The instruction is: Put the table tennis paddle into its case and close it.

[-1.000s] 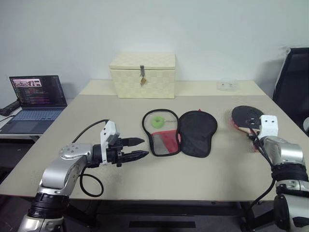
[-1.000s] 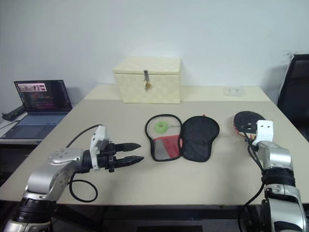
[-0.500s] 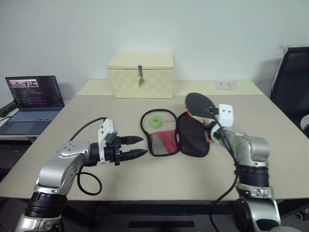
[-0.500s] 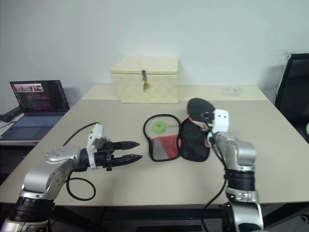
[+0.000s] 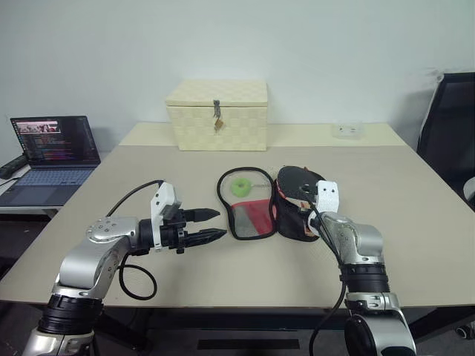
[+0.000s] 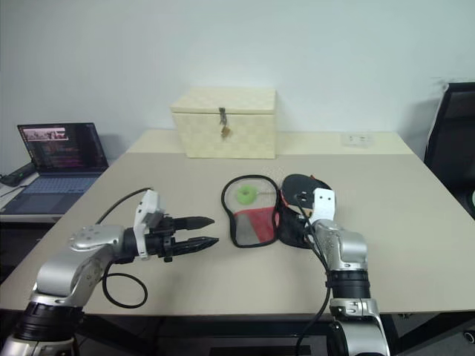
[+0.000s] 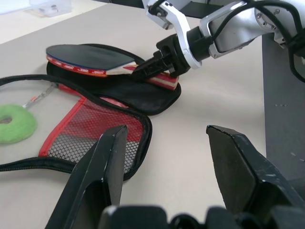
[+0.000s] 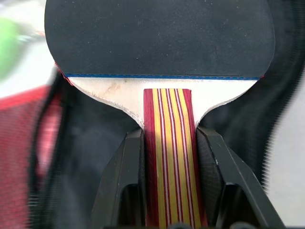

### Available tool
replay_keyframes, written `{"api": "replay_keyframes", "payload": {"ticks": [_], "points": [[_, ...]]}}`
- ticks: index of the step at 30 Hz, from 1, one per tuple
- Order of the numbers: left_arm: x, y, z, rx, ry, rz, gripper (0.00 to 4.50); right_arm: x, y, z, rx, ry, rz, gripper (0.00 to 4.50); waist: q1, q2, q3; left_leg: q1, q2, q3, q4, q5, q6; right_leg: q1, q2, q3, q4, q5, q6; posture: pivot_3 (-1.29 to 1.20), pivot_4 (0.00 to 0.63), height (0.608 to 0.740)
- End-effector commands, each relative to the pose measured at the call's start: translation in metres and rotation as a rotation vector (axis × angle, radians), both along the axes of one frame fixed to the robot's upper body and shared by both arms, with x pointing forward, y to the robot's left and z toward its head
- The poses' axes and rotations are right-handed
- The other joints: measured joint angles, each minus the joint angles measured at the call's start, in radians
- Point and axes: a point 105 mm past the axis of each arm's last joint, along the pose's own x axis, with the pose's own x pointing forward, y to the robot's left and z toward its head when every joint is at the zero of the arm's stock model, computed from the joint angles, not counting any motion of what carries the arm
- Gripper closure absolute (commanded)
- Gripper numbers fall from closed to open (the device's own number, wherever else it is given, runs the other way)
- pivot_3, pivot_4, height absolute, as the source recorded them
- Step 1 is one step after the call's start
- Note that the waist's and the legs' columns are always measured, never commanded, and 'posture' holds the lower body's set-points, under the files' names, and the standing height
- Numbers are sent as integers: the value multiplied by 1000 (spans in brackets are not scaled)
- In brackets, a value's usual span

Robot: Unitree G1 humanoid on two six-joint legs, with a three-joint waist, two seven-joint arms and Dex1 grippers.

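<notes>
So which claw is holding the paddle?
The right claw. It is shut on the paddle by its striped handle, above the black half of the open case. The left claw is open, holding nothing.

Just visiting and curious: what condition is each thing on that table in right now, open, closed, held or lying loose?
Case: unzipped, lying open flat.
Table tennis paddle: held by its handle over the case's black half.
Right gripper: fingers clamped on the handle.
Left gripper: fingers open, empty.
Cream box: closed, latched.
Laptop: open, screen lit.

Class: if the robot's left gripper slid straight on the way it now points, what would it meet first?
Probably the open case, at its red mesh half: the open left gripper aims across bare tabletop toward it. Whether the fingers would strike it or pass above is unclear.
</notes>
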Motion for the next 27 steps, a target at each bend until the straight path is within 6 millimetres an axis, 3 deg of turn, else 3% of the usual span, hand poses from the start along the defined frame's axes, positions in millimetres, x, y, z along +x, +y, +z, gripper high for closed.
{"api": "replay_keyframes", "payload": {"ticks": [1, 9, 13, 15, 21, 23, 27], "points": [[-3, 2, 13, 1, -54, -4, 1613, 4, -6, 17, -11, -78, -43, 3416, 0, 0, 0, 0, 0, 0, 0, 0, 0, 0, 0, 0, 0, 0, 0, 0, 150, 740], [-2, 2, 12, -3, -50, 0, 1613, 5, -2, 13, -18, -79, -62, 3416, 0, 0, 0, 0, 0, 0, 0, 0, 0, 0, 0, 0, 0, 0, 0, 0, 150, 740], [0, 3, 9, 3, -40, 16, 1613, 1, 9, 19, -43, -106, -14, 2134, -1, 0, 0, 0, 0, 0, 0, 0, 0, 0, 0, 0, 0, 0, 0, 0, 150, 740], [2, 5, 6, 7, -23, 45, 1613, -6, 20, 32, -87, -161, 71, 1455, -1, 0, 0, 0, 0, 0, 0, 0, 0, 0, 0, 0, 0, 0, 0, 0, 150, 740], [12, 15, 0, 3, -24, 132, 1613, -38, 36, 63, -170, -284, 338, 1455, 0, 0, 0, 0, 0, -1, 0, 0, 0, 1, 0, -1, 0, 0, 0, 0, 150, 740], [27, 25, -4, 39, -58, 222, 1613, -49, 38, 77, -136, -311, 453, 1455, 1, 0, 0, 0, 0, -1, 1, 0, 0, 1, 0, -1, 0, 0, 0, 0, 150, 740], [52, 46, -15, 109, -75, 368, 2576, -65, 35, 104, -100, -353, 644, 1411, 6, 0, 0, 1, 0, -2, 1, 0, 0, 2, 0, -2, 0, 0, 0, 0, 150, 740]]}}
